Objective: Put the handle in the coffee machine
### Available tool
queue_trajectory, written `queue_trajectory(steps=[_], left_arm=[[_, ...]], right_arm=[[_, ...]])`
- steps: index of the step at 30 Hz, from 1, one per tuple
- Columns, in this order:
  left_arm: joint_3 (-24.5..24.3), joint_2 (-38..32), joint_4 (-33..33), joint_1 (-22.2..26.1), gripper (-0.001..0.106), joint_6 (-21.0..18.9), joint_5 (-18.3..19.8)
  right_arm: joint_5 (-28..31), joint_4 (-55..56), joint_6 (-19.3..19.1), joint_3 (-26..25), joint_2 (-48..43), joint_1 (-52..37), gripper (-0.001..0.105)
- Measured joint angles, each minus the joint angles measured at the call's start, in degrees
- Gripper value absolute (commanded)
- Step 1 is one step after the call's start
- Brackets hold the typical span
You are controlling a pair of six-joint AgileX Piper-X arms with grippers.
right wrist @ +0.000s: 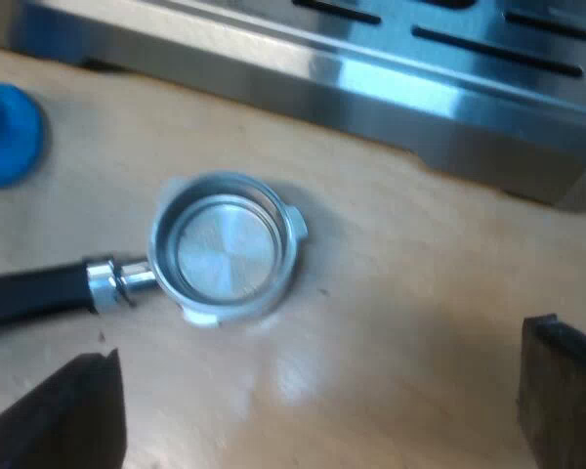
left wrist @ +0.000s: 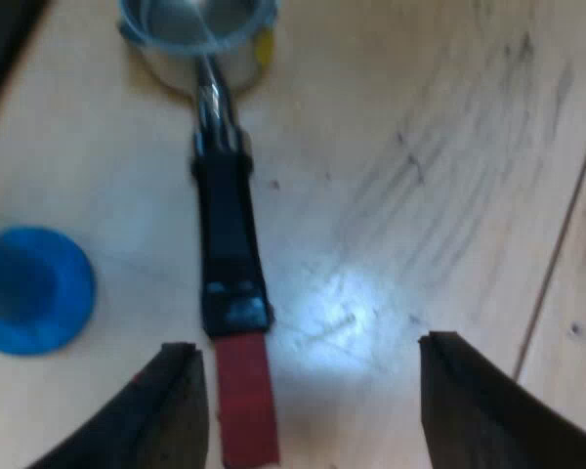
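The holder [right wrist: 225, 244] is lying loose on the wooden worktop [left wrist: 420, 147], not locked into the espresso machine [right wrist: 391, 68]. Its round metal basket is facing upward, with the bare metal floor showing, and it is resting near the machine's steel base, apart from it. The dark handle [left wrist: 230, 234] is running flat along the worktop, away from the basket, and is ending in the red end [left wrist: 246, 401]. The left gripper [left wrist: 310, 344] is hovering over the worktop at that red end with its fingers [left wrist: 181, 391] standing wide apart and clamping nothing. The red end is lying inside the gap, just beside one finger; contact cannot be determined. The right gripper [right wrist: 322, 340] is hovering near the basket with its fingers [right wrist: 557, 381] also standing wide apart and holding nothing. The handle is pointing toward one of them. A blue tamper [left wrist: 29, 293] is standing on the worktop near the handle, apart from it.
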Motion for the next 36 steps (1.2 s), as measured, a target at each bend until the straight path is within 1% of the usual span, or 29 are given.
queue_trajectory(steps=[4, 5, 6, 7, 9, 12, 14, 19, 25, 30, 35, 36], left_arm=[[0.00, 0.00, -2.38, 0.00, 0.052, 0.00, 0.00], [0.00, 0.00, -3.64, 0.00, 0.052, 0.00, 0.00], [0.00, 0.00, -4.10, 0.00, 0.052, 0.00, 0.00], [0.00, 0.00, -4.25, 0.00, 0.052, 0.00, 0.00], [0.00, 0.00, -4.29, 0.00, 0.052, 0.00, 0.00], [0.00, 0.00, -4.29, 0.00, 0.052, 0.00, 0.00], [0.00, 0.00, -4.29, 0.00, 0.054, 0.00, 0.00], [0.00, 0.00, -4.29, 0.00, 0.066, 0.00, 0.00], [0.00, 0.00, -3.78, 0.00, 0.067, 0.00, 0.00], [0.00, 0.00, -3.61, 0.00, 0.067, 0.00, 0.00], [0.00, 0.00, -3.61, 0.00, 0.067, 0.00, 0.00], [0.00, 0.00, -3.61, 0.00, 0.067, 0.00, 0.00]], right_arm=[[0.00, -2.37, -0.12, 0.00, 0.00, -1.50, 0.082], [-1.07, -2.72, -0.13, 0.00, 0.00, -2.52, 0.080], [-3.61, -3.10, -0.28, 0.00, 0.00, -3.85, 0.079], [-4.49, -3.33, -0.32, 0.00, 0.00, -4.66, 0.079], [-8.53, -3.75, -0.88, 0.00, 0.00, -7.65, 0.079], [-11.18, -4.44, -3.19, 0.00, 0.00, -10.51, 0.079], [-11.91, -4.99, -3.77, 0.00, 0.00, -11.43, 0.079], [-12.83, -5.33, -5.06, 0.00, 1.10, -11.73, 0.079], [-14.35, -6.33, -5.22, 0.00, 5.47, -11.73, 0.079], [-17.77, -8.12, -5.48, 0.00, 9.33, -11.73, 0.079], [-19.52, -8.12, -5.64, -0.52, 11.52, -11.73, 0.079], [-20.07, -7.87, -7.97, -2.28, 13.88, -11.73, 0.079]])
